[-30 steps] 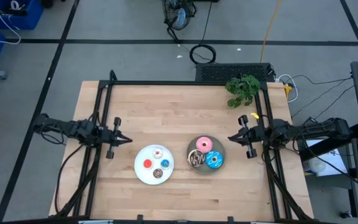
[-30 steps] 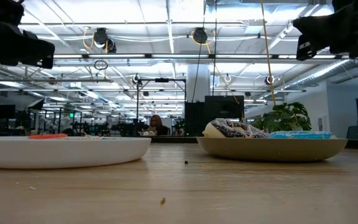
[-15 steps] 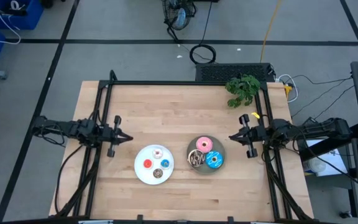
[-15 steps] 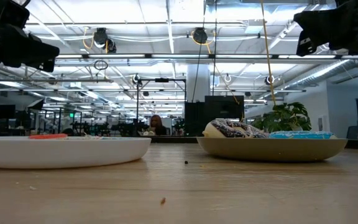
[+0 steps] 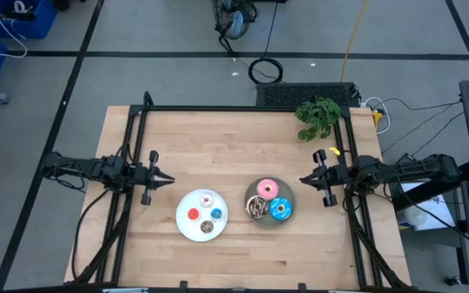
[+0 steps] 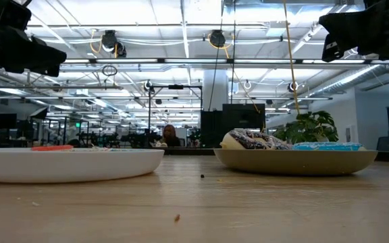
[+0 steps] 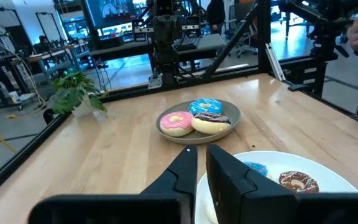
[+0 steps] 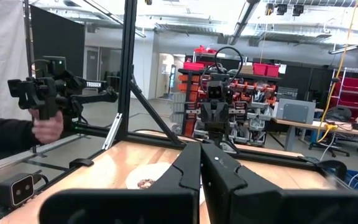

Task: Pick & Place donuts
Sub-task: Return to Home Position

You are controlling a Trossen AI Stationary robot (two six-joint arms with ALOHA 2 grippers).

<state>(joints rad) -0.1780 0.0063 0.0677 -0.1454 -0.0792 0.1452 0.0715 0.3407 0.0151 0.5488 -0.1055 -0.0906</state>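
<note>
Right wrist view alone is showing a person's hand [image 8: 45, 128] gripping a dark handle.

High view is showing the rest:
- White plate [image 5: 185, 225] is carrying four tiny donuts: white-pink [image 5: 207, 200], red [image 5: 192, 215], blue [image 5: 216, 214], brown [image 5: 207, 227].
- Grey plate [image 5: 287, 194], just right of it, is carrying the pink donut [image 5: 267, 190], blue sprinkled donut [image 5: 281, 210] and brown streaked donut [image 5: 256, 208].
- Left gripper [image 5: 168, 181] is hovering left of the white plate, right gripper [image 5: 302, 181] farther right. Both are empty, fingers together.

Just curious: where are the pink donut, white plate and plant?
pink donut [image 7: 168, 125], left wrist view, on its icing.
white plate [image 5: 181, 211], high view, on its bare rim.
plant [image 5: 317, 116], high view, on its leaves.
</note>
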